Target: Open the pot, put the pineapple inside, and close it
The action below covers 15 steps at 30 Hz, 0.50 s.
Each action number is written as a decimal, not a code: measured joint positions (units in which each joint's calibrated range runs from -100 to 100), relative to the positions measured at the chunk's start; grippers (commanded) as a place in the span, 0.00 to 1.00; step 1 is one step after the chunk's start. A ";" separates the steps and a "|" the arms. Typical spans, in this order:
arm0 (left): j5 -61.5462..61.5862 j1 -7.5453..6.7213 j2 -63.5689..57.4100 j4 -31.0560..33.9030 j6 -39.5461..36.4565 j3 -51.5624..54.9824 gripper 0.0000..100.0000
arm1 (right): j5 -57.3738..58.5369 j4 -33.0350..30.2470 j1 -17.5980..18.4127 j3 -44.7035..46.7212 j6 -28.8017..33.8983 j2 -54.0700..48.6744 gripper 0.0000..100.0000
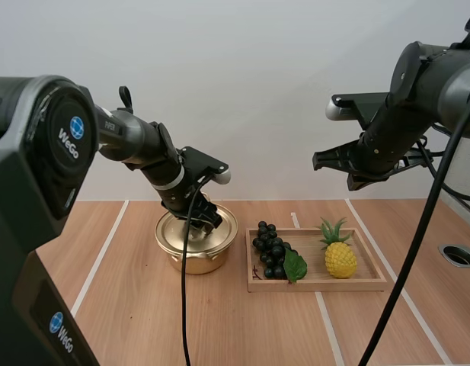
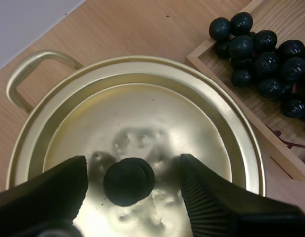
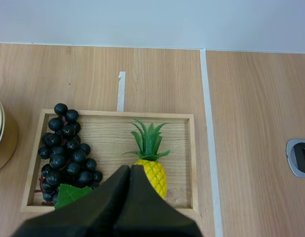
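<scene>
Left wrist view: straddling black knob (image 2: pixel 128 180) of lid (image 2: pixel 142 113) on gold pot (image 1: pixel 190 259) with left claw (image 2: pixel 134 168) spread apart. Hovering above wooden tray (image 1: pixel 318 285) with right claw (image 3: pixel 128 170) pressed together. Showing pineapple (image 1: pixel 340 258) lying in tray, 3 o'clock of grapes (image 1: pixel 271 252); tray sitting at 3 o'clock of pot.

On the light wooden table (image 1: pixel 128 305), the round golden metal pot (image 1: pixel 208 259) stood with its golden lid (image 2: pixel 142 113) on. At its three o'clock lay the shallow rectangular wooden tray (image 1: pixel 334 285), holding the bunch of black grapes (image 1: pixel 271 250) at nine o'clock and the yellow plastic pineapple (image 1: pixel 340 259) at three.
</scene>
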 measured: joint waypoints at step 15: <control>-0.21 -0.09 0.00 -0.49 -0.52 -0.15 0.00 | 0.00 0.00 0.00 0.00 0.00 0.00 0.00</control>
